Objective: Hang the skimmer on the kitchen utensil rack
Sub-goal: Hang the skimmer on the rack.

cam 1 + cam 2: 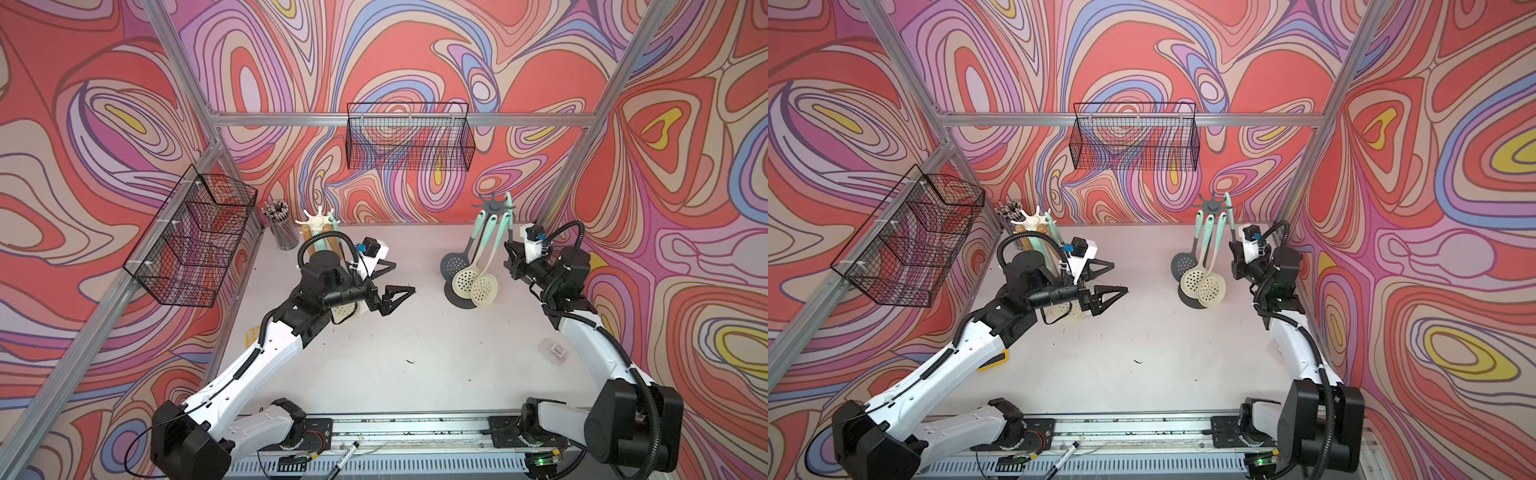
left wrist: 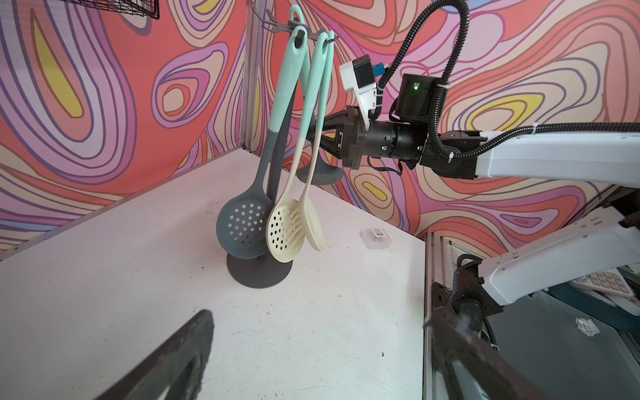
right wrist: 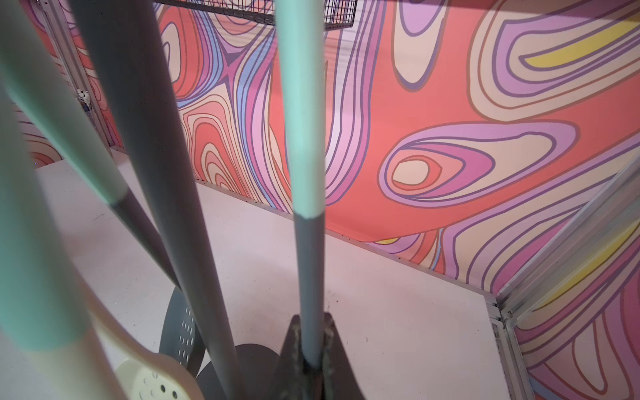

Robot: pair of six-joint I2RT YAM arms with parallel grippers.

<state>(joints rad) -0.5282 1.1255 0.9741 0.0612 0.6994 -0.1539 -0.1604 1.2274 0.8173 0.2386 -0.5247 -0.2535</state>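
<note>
Containers first.
- Wire basket (image 1: pixel 409 141) on the back wall, hung from the frame rail; wallpaper shows through the mesh.
- Second wire basket (image 1: pixel 195 241) on the side wall, split into compartments; I cannot make out contents through the mesh.
- Mesh pen cup (image 1: pixel 284 235) in the back corner of the tabletop (image 1: pixel 395 353), packed with pens (image 1: pixel 276 210) standing on end.
- Cream rack (image 1: pixel 318 220) just beside the cup, partly hidden by the left arm.
- Small clear box (image 1: pixel 555 351) lies flat near the right arm.

Grey rack (image 1: pixel 493 204) stands on its round base at the back right. A grey skimmer (image 1: pixel 451 262) and two cream skimmers (image 1: pixel 464 282) hang from it, heads down and overlapping.

Task skimmer (image 3: pixel 304 138) is on the rack's right side, next to the right arm. Its long axis is near upright, with the mint handle up and the grey perforated head (image 2: pixel 322 175) down, clear of the tabletop. Its loop end reaches the rack's hook arms, but I cannot tell whether the loop is seated on a hook.

Right fingers (image 3: pixel 292 332) are clamped tight on the grey shaft just below the mint section. Left fingers (image 1: pixel 397 293) are spread wide with nothing between them, hovering above the tabletop and well apart from the grey rack.
</note>
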